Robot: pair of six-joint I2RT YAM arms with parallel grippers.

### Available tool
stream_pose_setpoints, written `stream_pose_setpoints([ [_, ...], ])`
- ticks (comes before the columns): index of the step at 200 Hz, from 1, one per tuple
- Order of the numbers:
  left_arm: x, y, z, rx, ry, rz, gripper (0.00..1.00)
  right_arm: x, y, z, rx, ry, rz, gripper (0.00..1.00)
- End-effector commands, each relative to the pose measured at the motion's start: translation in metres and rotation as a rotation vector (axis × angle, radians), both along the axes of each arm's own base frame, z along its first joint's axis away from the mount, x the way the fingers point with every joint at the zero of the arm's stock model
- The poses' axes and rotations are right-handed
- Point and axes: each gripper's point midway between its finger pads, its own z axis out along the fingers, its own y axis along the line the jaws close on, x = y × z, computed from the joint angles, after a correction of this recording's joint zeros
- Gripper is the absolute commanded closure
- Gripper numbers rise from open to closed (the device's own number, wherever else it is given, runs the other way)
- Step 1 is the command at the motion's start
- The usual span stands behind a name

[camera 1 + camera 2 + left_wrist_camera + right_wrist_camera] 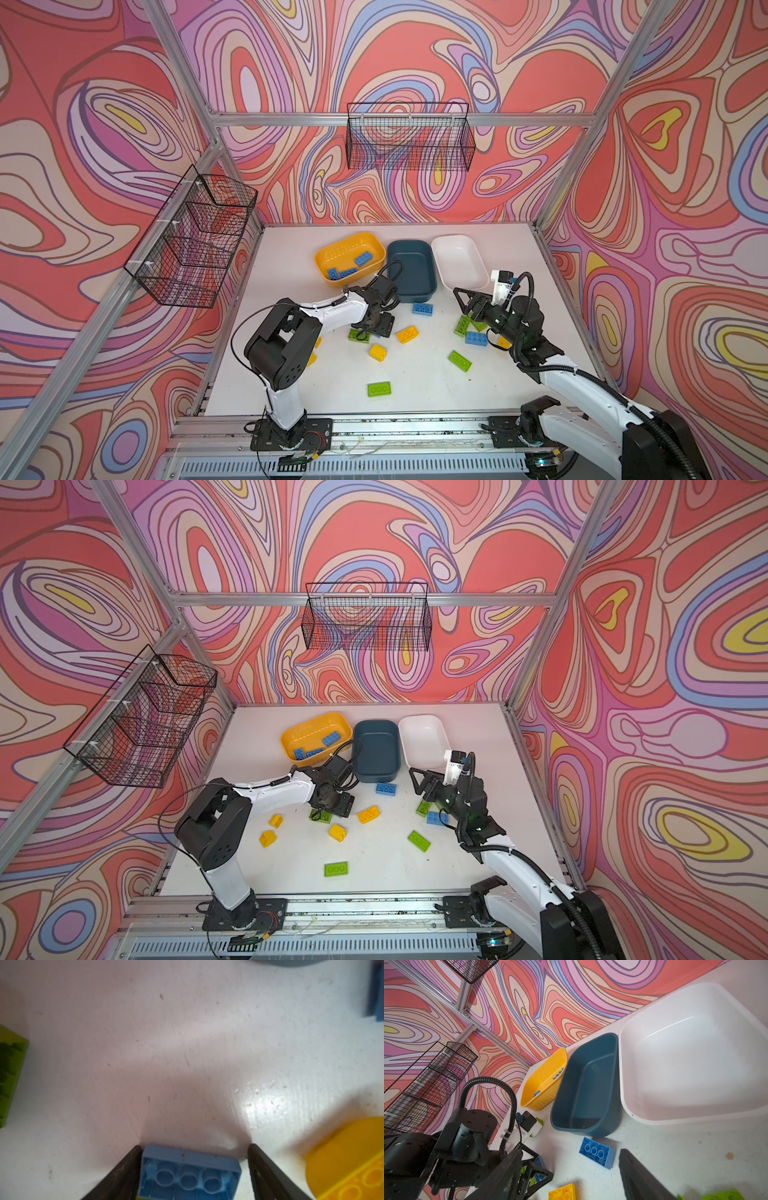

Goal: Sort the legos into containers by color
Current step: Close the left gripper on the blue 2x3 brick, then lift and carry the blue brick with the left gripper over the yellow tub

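Three shallow oblong tubs of smooth plastic with rounded corners run from 11 to 1 o'clock on the table in both top views. These are the yellow tub (345,240) with a ribbed floor, the dark teal tub (409,266) and the glossy white tub (459,259). Three blue bricks (363,259) lie in the yellow tub.

Chunky studded bricks lie loose on the scuffed white table (415,374):
- loose blue brick (422,308) just at the teal tub's 6 o'clock
- yellow brick (407,334) near centre
- lime green brick (379,389) flat at 6 o'clock
- two short yellow bricks (275,820) at 9 o'clock

The left gripper (194,1145) is down at the table, just left of centre. Its dark tapered fingers (124,1169) bracket an upturned light blue brick (190,1176), whose hollow underside shows three round tubes. One finger touches a brick end and a sliver of table shows at the other. The brick is not clamped yet.

The right gripper (571,1150) sits toward 3 o'clock, above the table, with its jaws spread wide.
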Motion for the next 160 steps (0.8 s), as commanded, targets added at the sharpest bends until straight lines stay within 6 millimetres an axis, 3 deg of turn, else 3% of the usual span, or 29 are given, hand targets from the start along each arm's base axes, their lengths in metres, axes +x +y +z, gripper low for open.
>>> stream_pose_setpoints([
  [1, -0.024, 0.011, -0.009, 0.042, 0.075, 0.000, 0.23, -0.001, -0.002, -0.003, 0.005, -0.002, -0.005, 0.23],
  [88, -0.018, 0.014, 0.002, 0.052, 0.019, 0.028, 0.43, -0.001, -0.002, -0.006, -0.002, 0.002, -0.005, 0.23],
  [116, -0.011, 0.004, 0.020, -0.014, -0.025, 0.044, 0.44, -0.001, -0.003, -0.007, -0.005, -0.004, -0.007, 0.23],
  [160, 0.013, -0.011, 0.073, -0.079, -0.121, 0.024, 0.44, -0.001, -0.001, -0.009, -0.005, -0.002, 0.004, 0.23],
])
